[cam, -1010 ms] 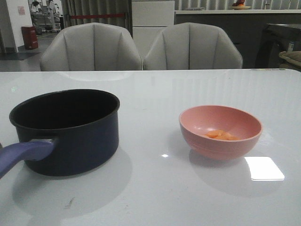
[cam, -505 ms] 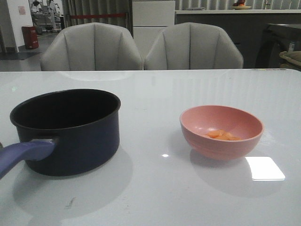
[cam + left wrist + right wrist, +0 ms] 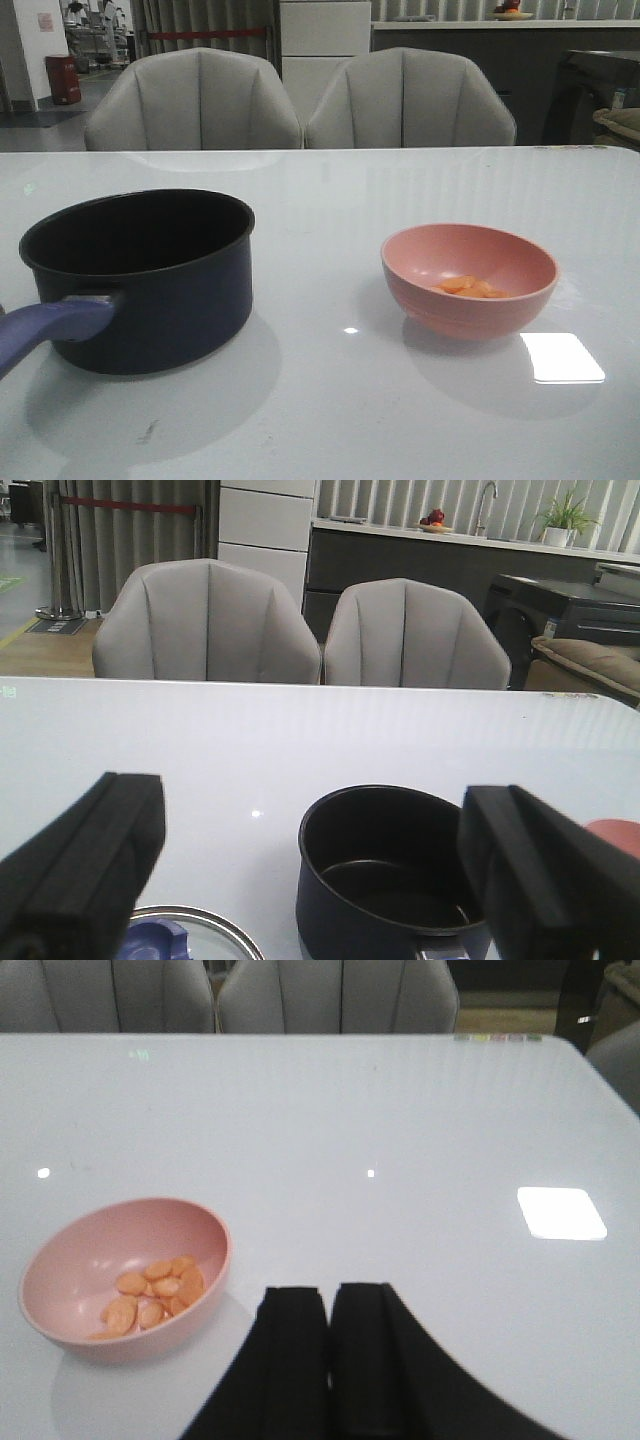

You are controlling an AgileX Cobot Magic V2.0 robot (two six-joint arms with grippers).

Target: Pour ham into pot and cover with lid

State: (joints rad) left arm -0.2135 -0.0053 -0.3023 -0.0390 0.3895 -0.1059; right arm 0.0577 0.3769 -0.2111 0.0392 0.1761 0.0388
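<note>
Pink bowl [image 3: 469, 280] and navy pot [image 3: 140, 275] sit on the white table [image 3: 330, 200] exactly where they were a second ago; nothing has moved, so the pour is not yet started. Ham [image 3: 152, 1295] lies in the bowl. The left end effector [image 3: 310, 880] hangs spread wide in front of the empty pot, and the right end effector [image 3: 328, 1360] is pressed together beside the bowl. Only part of the lid [image 3: 195, 935] shows, its knob in view. The front view shows neither arm.

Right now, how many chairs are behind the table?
2: the left chair sits behind the pot, the right chair behind the pink bowl. Others may be out of frame.
</note>
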